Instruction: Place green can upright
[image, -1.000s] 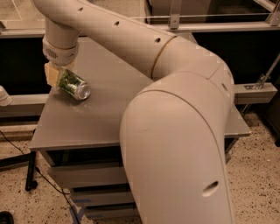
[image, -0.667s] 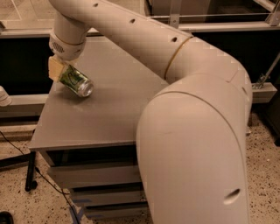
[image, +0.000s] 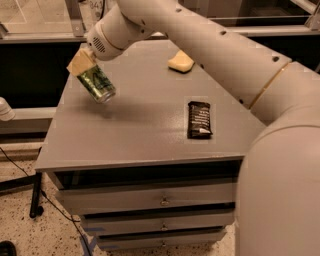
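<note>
The gripper (image: 84, 66) is clamped on the green can (image: 98, 85) at its upper end, the can tilted just below the jaws. The black wrapper (image: 199, 119) and yellow sponge (image: 180, 62) lie well apart from them.

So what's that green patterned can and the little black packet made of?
The slim green-and-white patterned can, held tilted in the robot's hand above the left of the grey table, looks like thin painted metal: its lower end shines silver. The flat black rectangular packet looks like glossy plastic film, perhaps foil-lined; its surface catches light.
</note>
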